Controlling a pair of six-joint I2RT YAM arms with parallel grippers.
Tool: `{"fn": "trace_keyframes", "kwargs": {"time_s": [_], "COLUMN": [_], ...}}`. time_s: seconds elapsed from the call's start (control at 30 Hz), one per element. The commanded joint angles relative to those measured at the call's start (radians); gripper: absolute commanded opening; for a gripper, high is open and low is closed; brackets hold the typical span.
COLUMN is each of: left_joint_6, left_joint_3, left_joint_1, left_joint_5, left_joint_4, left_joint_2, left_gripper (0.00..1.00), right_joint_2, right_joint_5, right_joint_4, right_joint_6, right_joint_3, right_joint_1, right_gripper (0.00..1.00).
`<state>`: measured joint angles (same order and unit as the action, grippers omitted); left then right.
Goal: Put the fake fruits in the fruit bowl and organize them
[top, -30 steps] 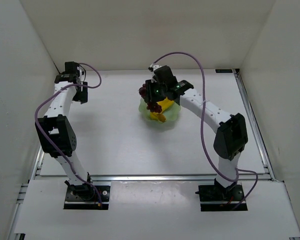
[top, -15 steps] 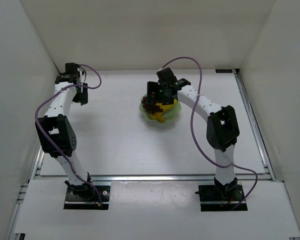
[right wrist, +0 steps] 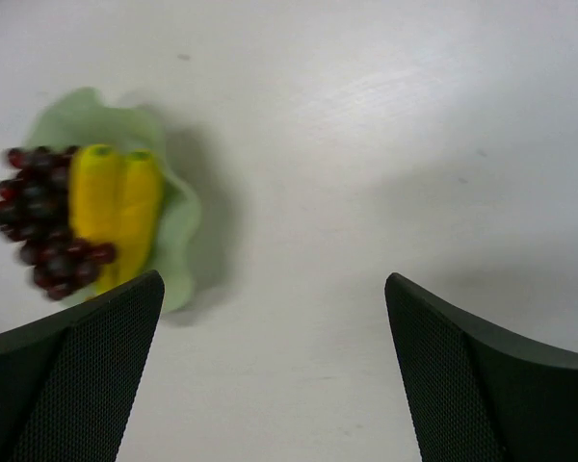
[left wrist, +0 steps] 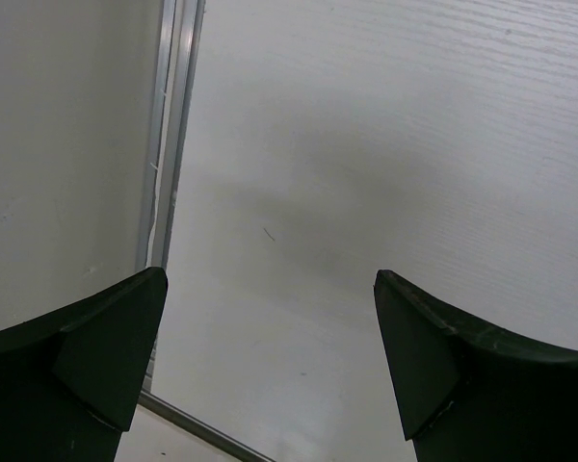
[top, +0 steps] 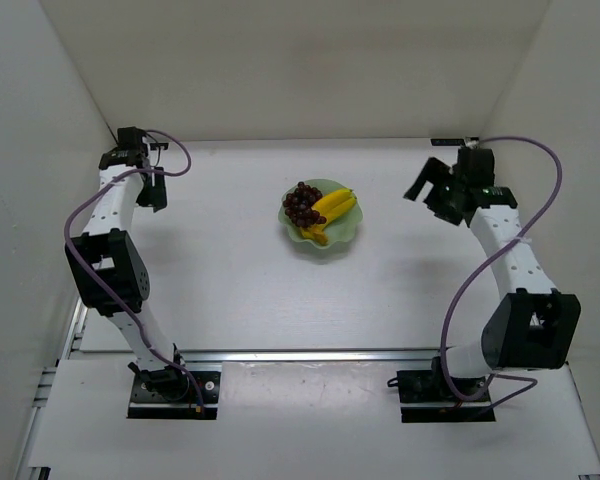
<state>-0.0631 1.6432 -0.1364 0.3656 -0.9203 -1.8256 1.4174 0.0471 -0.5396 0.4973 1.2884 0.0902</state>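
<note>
The pale green fruit bowl [top: 338, 238] sits at the middle of the table. Inside it a yellow banana [top: 332, 208] lies on the right and a dark red bunch of grapes [top: 300, 203] on the left, touching each other. My right gripper [top: 430, 192] hangs open and empty well to the right of the bowl. In the right wrist view the bowl [right wrist: 178, 236], banana [right wrist: 120, 207] and grapes [right wrist: 39, 207] appear blurred at the upper left, beyond the open gripper [right wrist: 275, 284]. My left gripper [top: 152, 192] is open and empty at the far left, over bare table [left wrist: 270, 274].
White walls enclose the table on three sides. A metal rail [left wrist: 169, 144] runs along the left table edge right beside the left gripper, and a matching rail [top: 510, 260] borders the right edge. Both arm bases stand at the near edge.
The right gripper opened over the bowl, left the grapes lying beside the banana, and swung away to the right. The left arm shifted only slightly.
</note>
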Motion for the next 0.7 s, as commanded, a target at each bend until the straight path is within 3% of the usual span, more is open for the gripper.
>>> {"fn": "trace_keyframes", "kwargs": {"time_s": [0.0, 0.2, 0.67], "left_joint_6": [0.025, 0.043, 0.043], "left_joint_3": [-0.005, -0.046, -0.068], "left_joint_1": [-0.014, -0.023, -0.023], "left_joint_5": [-0.013, 0.015, 0.015], "left_joint_4": [-0.014, -0.014, -0.014], "left_joint_2": [0.043, 0.043, 0.061], "left_gripper": [1.0, 1.0, 1.0], "right_joint_2": [-0.003, -0.028, -0.037], "right_joint_5": [0.114, 0.086, 0.077], "right_joint_4": [-0.045, -0.066, -0.066], "right_joint_6": [-0.037, -0.048, -0.048], "right_joint_3": [-0.147, -0.244, -0.245], "right_joint_1": [-0.101, -0.237, -0.248], "right_gripper": [0.99, 0.99, 0.99]}}
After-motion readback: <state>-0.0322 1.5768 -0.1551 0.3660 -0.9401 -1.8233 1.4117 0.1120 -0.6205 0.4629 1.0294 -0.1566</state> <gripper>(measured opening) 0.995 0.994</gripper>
